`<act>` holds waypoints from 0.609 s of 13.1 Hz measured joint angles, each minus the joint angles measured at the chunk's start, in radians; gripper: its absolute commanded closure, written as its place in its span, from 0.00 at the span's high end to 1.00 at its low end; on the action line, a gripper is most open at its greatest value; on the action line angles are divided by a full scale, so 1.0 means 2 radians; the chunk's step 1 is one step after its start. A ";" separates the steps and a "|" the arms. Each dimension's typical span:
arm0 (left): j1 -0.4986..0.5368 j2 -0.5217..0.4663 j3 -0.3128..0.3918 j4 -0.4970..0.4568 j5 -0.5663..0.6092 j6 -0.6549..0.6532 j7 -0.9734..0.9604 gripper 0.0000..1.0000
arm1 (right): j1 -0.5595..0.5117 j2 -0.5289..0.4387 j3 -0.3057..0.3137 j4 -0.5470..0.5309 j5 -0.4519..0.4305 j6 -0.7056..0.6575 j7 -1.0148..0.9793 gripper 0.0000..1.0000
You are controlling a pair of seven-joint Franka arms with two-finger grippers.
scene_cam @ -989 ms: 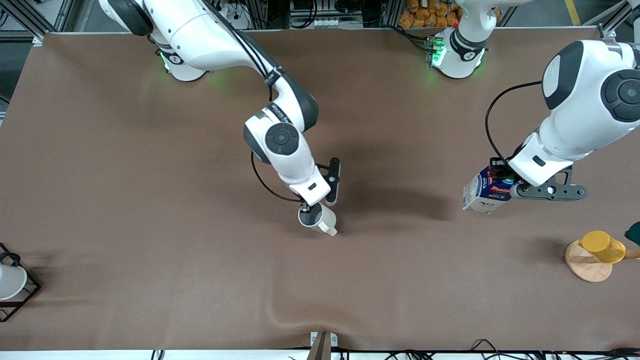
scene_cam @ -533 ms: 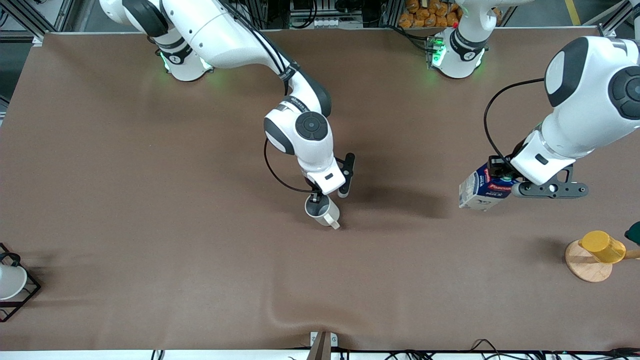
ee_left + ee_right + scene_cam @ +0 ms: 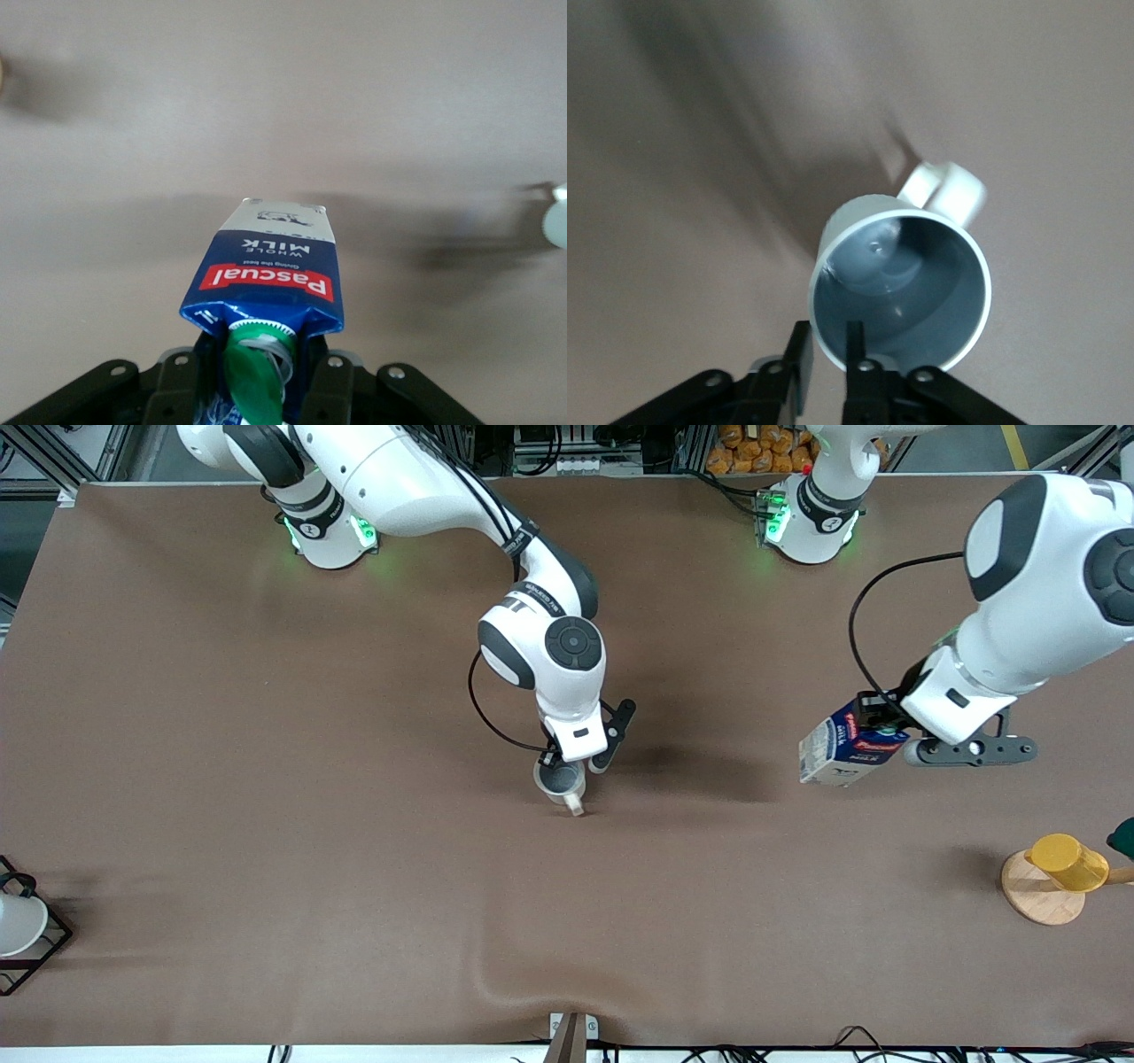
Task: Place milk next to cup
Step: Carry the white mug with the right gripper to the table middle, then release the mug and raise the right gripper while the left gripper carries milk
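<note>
Front view: left gripper [image 3: 873, 722] clamps the dark-blue milk carton [image 3: 837, 748] aloft—lower it upright beside the cream mug [image 3: 561, 779], whose rim right gripper [image 3: 554, 766] straddles.

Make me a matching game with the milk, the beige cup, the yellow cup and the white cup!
Things:
1. milk
2. beige cup
3. yellow cup
4. white cup

Places:
A. on a wooden mug tree
B. in a black wire rack
C. held by the left gripper
D. rim between the right gripper's fingers

Pairs: 1-C, 2-D, 3-A, 4-B

Robot lab: aluminium framing [image 3: 53, 460], cables [image 3: 850, 1036]
</note>
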 measured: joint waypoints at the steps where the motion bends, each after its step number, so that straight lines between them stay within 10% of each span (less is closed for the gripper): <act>1: -0.003 0.000 -0.011 0.003 0.000 0.000 -0.020 0.31 | 0.000 0.000 0.000 0.001 0.000 0.000 0.002 1.00; 8: -0.068 0.028 -0.026 0.023 0.000 0.000 -0.141 0.30 | -0.053 -0.062 -0.014 0.010 0.000 -0.016 0.044 1.00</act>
